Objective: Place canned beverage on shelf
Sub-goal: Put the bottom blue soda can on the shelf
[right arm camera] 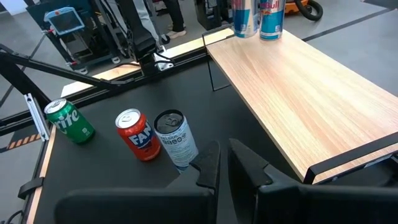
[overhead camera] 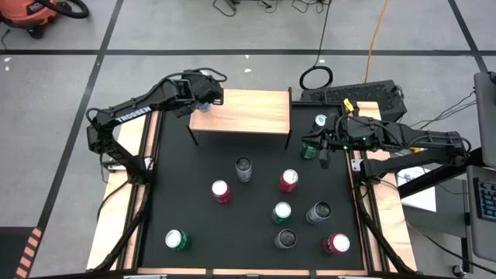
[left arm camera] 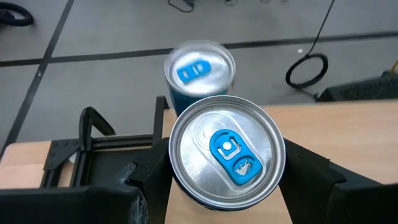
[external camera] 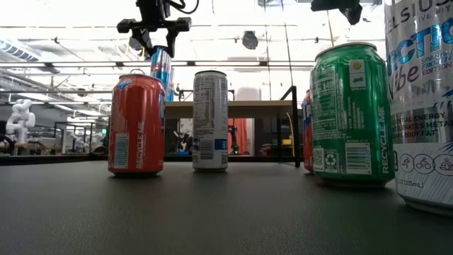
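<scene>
At the shelf's [overhead camera: 248, 108] far-left corner, left gripper [overhead camera: 203, 98] grasps a blue-tabbed can [left arm camera: 227, 158] by its sides, right beside a second can [left arm camera: 200, 71] already standing there. Step in hand: setting down on the board; whether its base touches the wood cannot be told. Judged next move: lower until seated, release, lift straight up clear of the neighbour. Can upright, long axis vertical, tab end up. Right gripper [right arm camera: 222, 163] clenched empty, waiting off the shelf's right end
</scene>
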Tool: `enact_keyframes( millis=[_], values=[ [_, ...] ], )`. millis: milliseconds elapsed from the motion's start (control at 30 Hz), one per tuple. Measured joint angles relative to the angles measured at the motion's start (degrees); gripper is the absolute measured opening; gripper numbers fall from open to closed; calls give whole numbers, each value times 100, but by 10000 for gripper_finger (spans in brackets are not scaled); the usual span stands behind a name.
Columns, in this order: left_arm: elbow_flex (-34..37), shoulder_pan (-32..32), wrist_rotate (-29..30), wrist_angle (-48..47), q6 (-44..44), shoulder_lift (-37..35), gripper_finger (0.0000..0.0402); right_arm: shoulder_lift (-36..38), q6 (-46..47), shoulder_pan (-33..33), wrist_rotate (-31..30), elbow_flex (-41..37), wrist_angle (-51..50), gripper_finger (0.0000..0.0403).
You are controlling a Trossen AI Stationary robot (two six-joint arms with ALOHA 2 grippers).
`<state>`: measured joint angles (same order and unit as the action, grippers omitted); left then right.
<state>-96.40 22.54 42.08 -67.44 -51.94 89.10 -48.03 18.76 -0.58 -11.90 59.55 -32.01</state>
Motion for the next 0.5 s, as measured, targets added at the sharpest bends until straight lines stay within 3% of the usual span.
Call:
enact_keyframes(
  millis=[500],
  values=[
    [0,43,-211,74,-3,0,233,-4,-106,2,-1,0,0,13]
  ],
)
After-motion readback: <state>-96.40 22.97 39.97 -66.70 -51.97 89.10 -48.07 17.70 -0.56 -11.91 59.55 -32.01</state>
